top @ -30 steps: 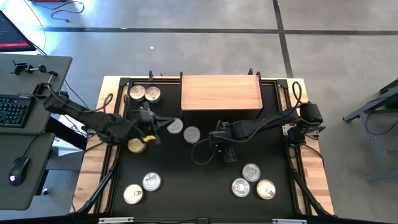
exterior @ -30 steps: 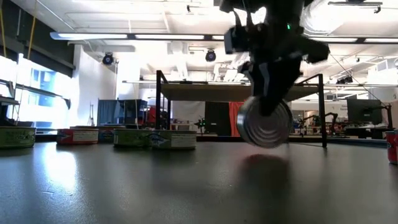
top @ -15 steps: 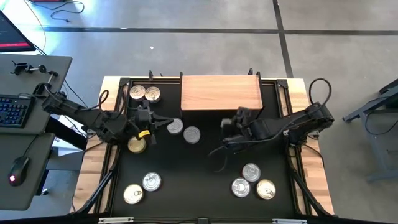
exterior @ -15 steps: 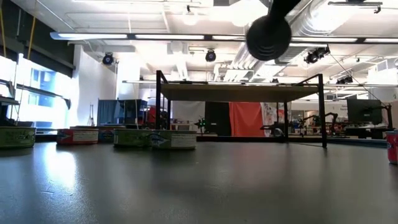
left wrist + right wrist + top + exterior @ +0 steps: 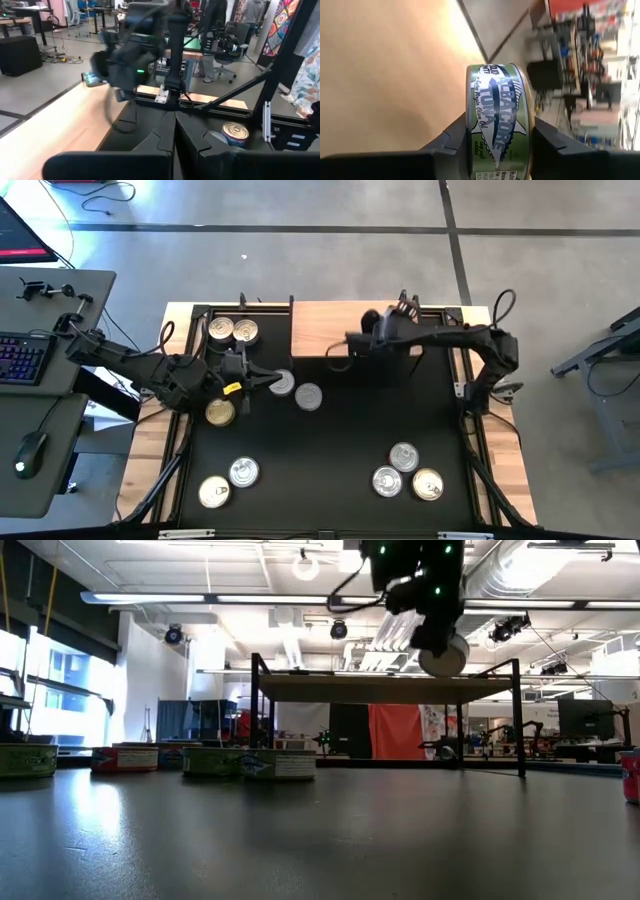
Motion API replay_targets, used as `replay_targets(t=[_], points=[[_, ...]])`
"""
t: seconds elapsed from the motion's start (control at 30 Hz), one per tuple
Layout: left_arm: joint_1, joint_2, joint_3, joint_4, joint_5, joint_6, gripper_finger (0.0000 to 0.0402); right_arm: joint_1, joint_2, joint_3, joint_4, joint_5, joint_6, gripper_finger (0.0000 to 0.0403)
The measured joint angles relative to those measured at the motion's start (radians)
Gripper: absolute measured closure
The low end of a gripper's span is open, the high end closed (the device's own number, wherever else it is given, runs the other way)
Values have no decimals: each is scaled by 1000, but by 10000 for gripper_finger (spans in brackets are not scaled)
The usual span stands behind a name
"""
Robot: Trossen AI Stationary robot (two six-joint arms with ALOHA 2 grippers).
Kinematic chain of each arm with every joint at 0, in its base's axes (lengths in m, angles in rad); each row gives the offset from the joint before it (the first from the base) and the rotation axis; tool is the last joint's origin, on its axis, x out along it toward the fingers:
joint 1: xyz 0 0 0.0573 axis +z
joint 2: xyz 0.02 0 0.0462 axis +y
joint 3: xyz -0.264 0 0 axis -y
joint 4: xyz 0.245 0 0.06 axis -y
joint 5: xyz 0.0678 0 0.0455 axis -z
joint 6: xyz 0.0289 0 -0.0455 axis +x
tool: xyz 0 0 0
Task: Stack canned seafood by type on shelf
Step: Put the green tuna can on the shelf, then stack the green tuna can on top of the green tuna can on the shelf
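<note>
Big open workshop behind, strip lights overhead, and down front the bench under its black mat, with the light wooden shelf sitting at the far edge.

Right gripper is up over the shelf, near its front edge, and it's pinching a tuna tin between its fingers. The right wrist view gives it cleanly: green label, held on edge, a finger pressed to each flat face, bare wood of the shelf below. In the low view that same tin hangs high above the mat, underside facing the camera.

Left gripper sits low over the left side of the mat, fingers pressed together with nothing between them, tip just beside a silver tin. A second silver tin lies right next to that one. A gold-lidded tin rests close by the left arm's wrist.

Round the mat: two tins at the far left corner, both gold, side by side. Near left, a gold tin and a silver tin, touching or nearly so. Near right, a cluster of three: two silver and one gold.

The left wrist view picks out another tin lying on the mat beyond its own shut fingers.
</note>
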Motion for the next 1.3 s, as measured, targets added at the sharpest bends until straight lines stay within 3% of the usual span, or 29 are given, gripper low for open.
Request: replay_targets(t=[0.33,0.53,0.77,0.9,1.17,1.3], points=[[1,0,0,9,-3,-57,401,-99,17,0,117,-78,-136,283],[1,0,0,47,-3,-71,401,-103,17,0,126,-89,-147,282],[1,0,0,54,-4,-71,401,-103,16,0,127,-168,-149,229],[1,0,0,54,3,-71,401,-103,16,0,128,-243,-161,224],[1,0,0,53,14,-70,401,-101,16,9,124,-251,-166,221],[1,-1,0,53,15,-70,401,-87,13,82,112,-268,-179,220]])
